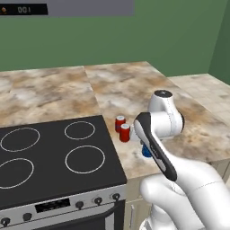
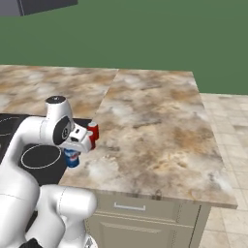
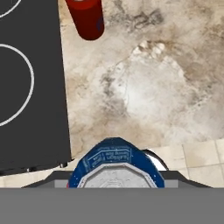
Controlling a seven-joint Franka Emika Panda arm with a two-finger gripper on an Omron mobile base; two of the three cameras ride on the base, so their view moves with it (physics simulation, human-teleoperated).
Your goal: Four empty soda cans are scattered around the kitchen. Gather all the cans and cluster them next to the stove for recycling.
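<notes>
Two red soda cans (image 1: 120,122) (image 1: 125,133) stand upright, close together, on the marble counter just right of the stove (image 1: 45,179). One of the red cans shows at the top of the hand view (image 3: 87,17) and behind the hand in the right base view (image 2: 93,131). My gripper (image 3: 116,175) is shut on a blue can with a silver top (image 3: 114,157). This blue can (image 1: 146,150) hangs under the hand, just in front of the red pair and beside the stove's right edge (image 3: 30,131). The hand hides most of the fingers.
The marble counter (image 1: 134,90) runs back and to the right of the stove. Its front edge (image 2: 160,196) lies close below the held can, with tiled floor (image 2: 227,145) beyond. The stove's knobs and display (image 1: 54,205) line the front panel.
</notes>
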